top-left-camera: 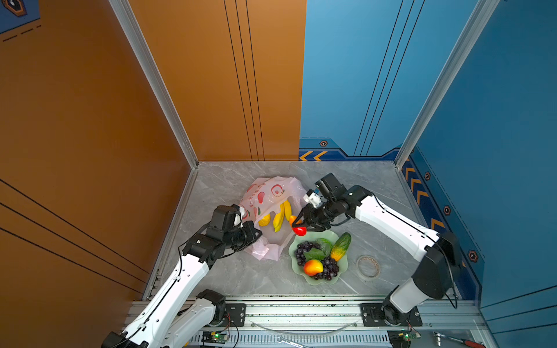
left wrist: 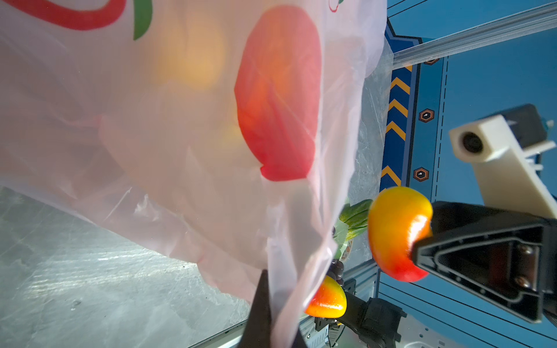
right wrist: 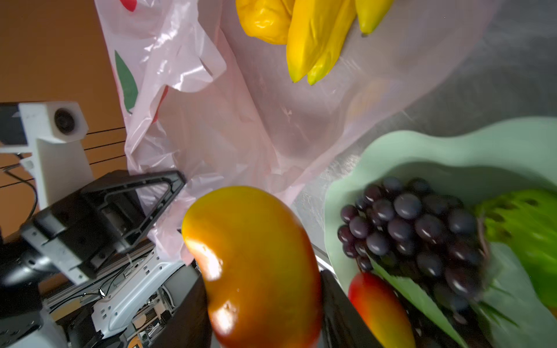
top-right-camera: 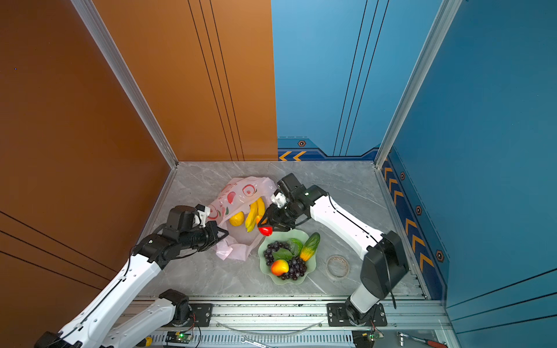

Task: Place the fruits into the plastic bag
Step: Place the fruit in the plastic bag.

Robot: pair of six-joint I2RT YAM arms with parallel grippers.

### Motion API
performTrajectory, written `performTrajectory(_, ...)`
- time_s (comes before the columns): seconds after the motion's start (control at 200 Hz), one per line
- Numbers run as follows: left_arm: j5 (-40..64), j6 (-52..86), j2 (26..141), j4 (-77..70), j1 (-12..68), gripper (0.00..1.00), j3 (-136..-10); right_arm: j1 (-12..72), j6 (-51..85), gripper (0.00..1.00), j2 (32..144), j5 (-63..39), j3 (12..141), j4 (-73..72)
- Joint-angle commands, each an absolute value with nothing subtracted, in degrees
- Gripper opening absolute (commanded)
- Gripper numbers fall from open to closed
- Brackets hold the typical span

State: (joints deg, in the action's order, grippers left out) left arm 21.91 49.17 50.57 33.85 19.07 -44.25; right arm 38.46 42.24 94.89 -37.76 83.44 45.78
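**Mango [top-left-camera: 299,230] held at the plastic bag [top-left-camera: 271,192] mouth**

The right gripper [top-left-camera: 298,226], jaws partly apart, clamps 1 red-yellow mango just right of the bag's opening. The left gripper [top-left-camera: 258,233] pinches the bag's near-left edge fully closed. Banana bunch [top-left-camera: 281,215] and lemon [top-left-camera: 264,221] lie inside; grapes [top-left-camera: 301,251], second mango [top-left-camera: 313,267] and green-orange fruit [top-left-camera: 342,245] sit on the plate [top-left-camera: 343,265], near right
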Motion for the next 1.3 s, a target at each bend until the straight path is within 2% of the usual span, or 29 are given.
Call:
performTrajectory(0.0, 20.8, 49.8, 50.0, 34.7, 18.9, 0.00, -44.1, 39.8, 42.8, 0.47, 99.4, -39.1, 88.2, 43.1)
performTrajectory(0.551, 17.8, 51.8, 52.3, 34.7, 19.7, 0.00, -45.7, 41.8, 45.7, 0.47, 118.4, -37.1, 102.6, 39.7)
performTrajectory(1.297, 18.8, 50.8, 60.0, 34.7, 17.1, 0.00, -49.0, 41.4, 39.9, 0.49, 134.7, -20.9, 121.7, 43.6)
